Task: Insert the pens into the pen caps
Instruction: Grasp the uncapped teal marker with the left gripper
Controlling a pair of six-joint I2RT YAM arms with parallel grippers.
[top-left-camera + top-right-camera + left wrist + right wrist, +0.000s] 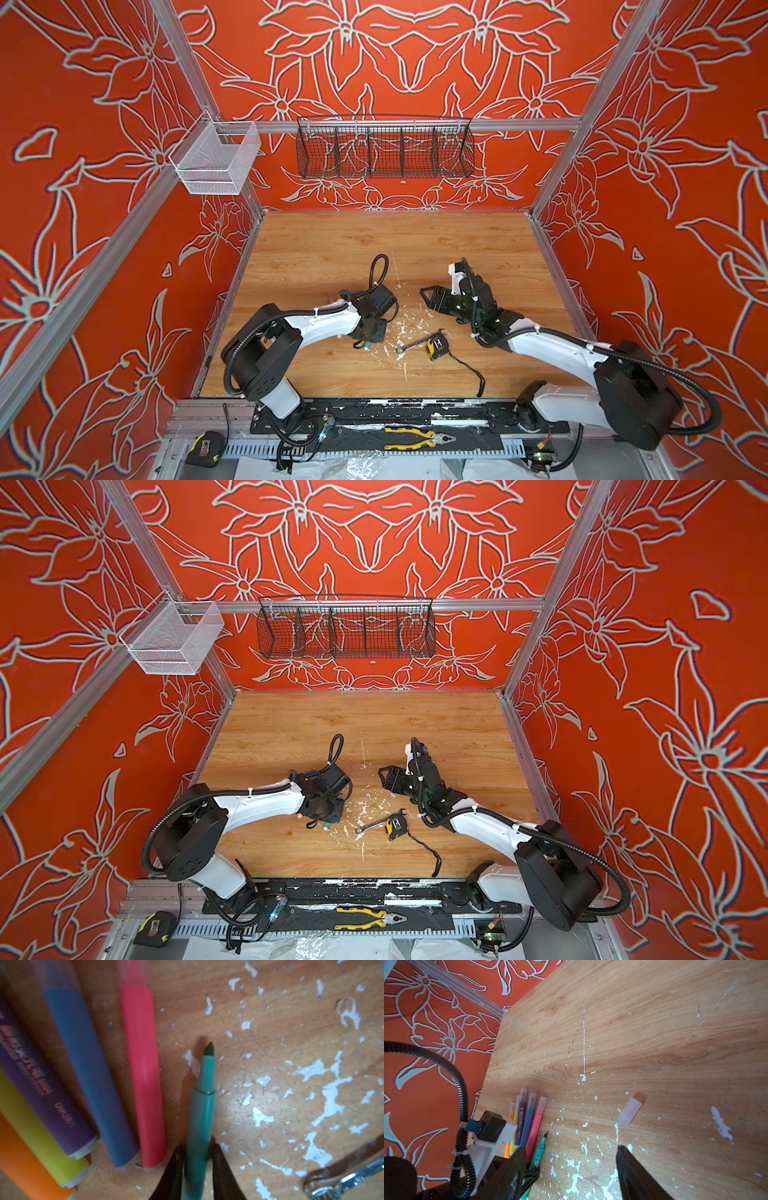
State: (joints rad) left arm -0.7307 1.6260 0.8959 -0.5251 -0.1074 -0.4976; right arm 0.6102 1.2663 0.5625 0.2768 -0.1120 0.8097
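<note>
While the left gripper (197, 1146) is straddling the green pen (202, 1109), nib pointing along the pink pen (143, 1076), tail cut off, the right gripper (570, 1148) is gaping.

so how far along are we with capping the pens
Five pens look capped, lying side by side. The green pen, tip bare, sits between the left fingers. Left to do: seat it in the one loose cap lying ahead of the open right fingers.
</note>
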